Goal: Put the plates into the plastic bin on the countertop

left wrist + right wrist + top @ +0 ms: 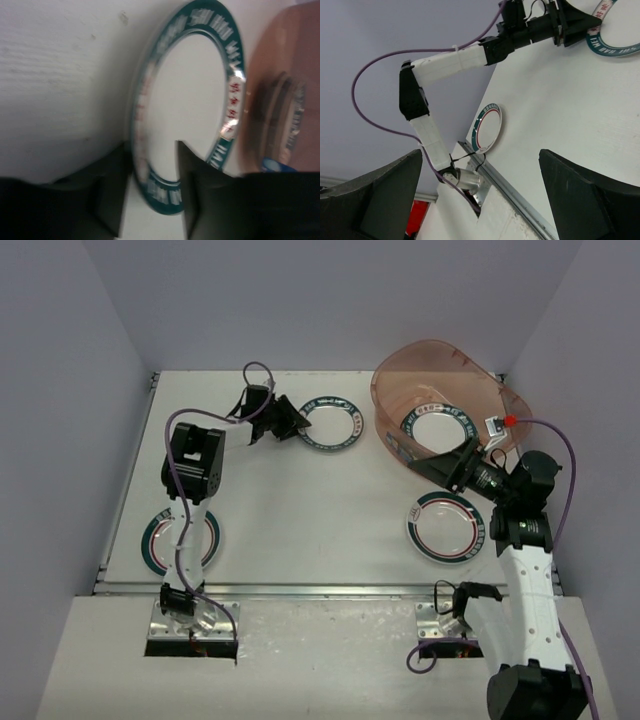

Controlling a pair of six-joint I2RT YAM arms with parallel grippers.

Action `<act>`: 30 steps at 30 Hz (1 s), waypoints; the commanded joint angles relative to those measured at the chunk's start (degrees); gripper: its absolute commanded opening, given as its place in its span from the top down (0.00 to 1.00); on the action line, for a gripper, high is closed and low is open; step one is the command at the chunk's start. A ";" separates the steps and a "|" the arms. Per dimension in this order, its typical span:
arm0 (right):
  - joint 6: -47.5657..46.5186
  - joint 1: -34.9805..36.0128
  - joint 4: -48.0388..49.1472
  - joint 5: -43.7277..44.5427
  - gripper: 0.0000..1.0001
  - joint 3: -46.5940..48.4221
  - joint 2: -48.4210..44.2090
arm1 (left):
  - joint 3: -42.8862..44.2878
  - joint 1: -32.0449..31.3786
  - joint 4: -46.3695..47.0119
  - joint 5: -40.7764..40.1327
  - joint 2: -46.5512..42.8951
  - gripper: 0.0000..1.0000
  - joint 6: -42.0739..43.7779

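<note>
Both gape empty: right fingers (pixel 375 200); left fingers (pixel 107 200) straddle the plate (pixel 195 100) rim, clear in wrist view alone

The right gripper (pixel 481 155) frames the bottom of the view, its two dark fingers (pixel 385 200) spread wide apart. Beyond them the white countertop (pixel 560 110) slants away, with a metal rail (pixel 520 200) along its edge. A striped-rim plate (pixel 487 127) lies near that edge. The left arm (pixel 450 62), white with a looping purple cable (pixel 355 87), stretches across to the left gripper (pixel 592 21), which touches the rim of a teal-lettered plate (pixel 612 51). A lavender wall (pixel 395 30) stands behind.
</note>
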 commanded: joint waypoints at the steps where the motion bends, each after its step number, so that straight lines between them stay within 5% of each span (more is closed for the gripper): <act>1: -1.43 0.59 5.80 -3.11 0.01 -0.49 -1.61 | 2.96 -0.35 -5.93 2.98 7.05 0.76 0.51; 2: -1.93 0.84 5.45 -2.90 0.01 -0.48 -1.54 | 2.89 -0.29 -5.82 3.00 7.43 0.91 0.31; 5: -2.91 2.10 5.42 -2.59 0.01 -0.54 -0.85 | 0.06 -0.24 -3.54 1.97 4.58 1.00 -0.36; 10: 2.94 6.07 12.43 -3.70 0.01 0.18 3.23 | -26.34 -1.11 11.99 -2.00 -17.36 1.00 -2.10; 15: -17.27 11.14 -15.00 10.08 0.01 12.79 11.73 | -52.08 -5.02 26.58 8.52 -42.34 1.00 -5.16; 19: -25.39 17.40 -23.49 23.59 0.01 17.79 20.95 | -60.54 -6.50 35.19 17.83 -52.14 1.00 -11.29; 24: -29.15 21.82 -23.04 23.52 0.02 16.24 28.71 | -63.21 -7.15 32.46 18.63 -64.00 1.00 -12.25; 28: -29.28 24.44 -17.21 16.80 0.31 11.82 29.27 | -61.45 -7.15 22.59 15.54 -70.42 1.00 -8.48; 30: -28.33 24.44 -15.68 13.78 0.62 10.72 28.71 | -60.97 -7.15 21.06 15.05 -71.23 1.00 -7.43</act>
